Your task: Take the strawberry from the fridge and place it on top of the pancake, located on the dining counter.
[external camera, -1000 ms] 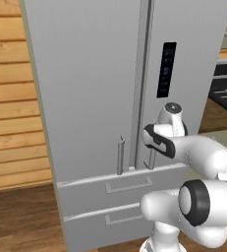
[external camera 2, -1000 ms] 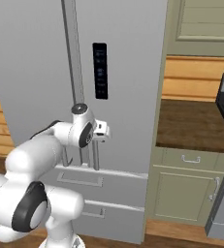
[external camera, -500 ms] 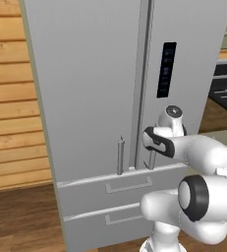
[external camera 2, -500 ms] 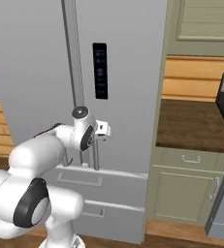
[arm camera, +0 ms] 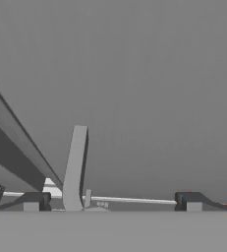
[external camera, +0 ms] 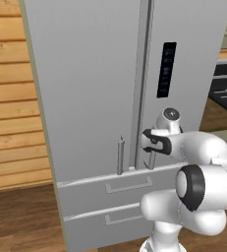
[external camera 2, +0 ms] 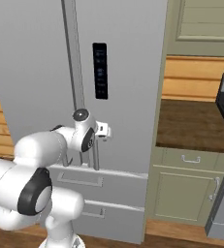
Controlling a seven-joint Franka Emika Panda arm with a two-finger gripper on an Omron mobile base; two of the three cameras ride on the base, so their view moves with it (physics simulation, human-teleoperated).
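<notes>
Grey finish: the fridge, matte, both doors shut, two drawers below.
Left handle: vertical bar, nothing on it.
Right handle: vertical bar, just in front of the pincer.
Pincer: jaws wide apart, holding nothing; right handle's upper end stands between the finger tips.
Panel: dark strip on right door.
Strawberry: behind the shut doors, so I cannot tell where.
</notes>
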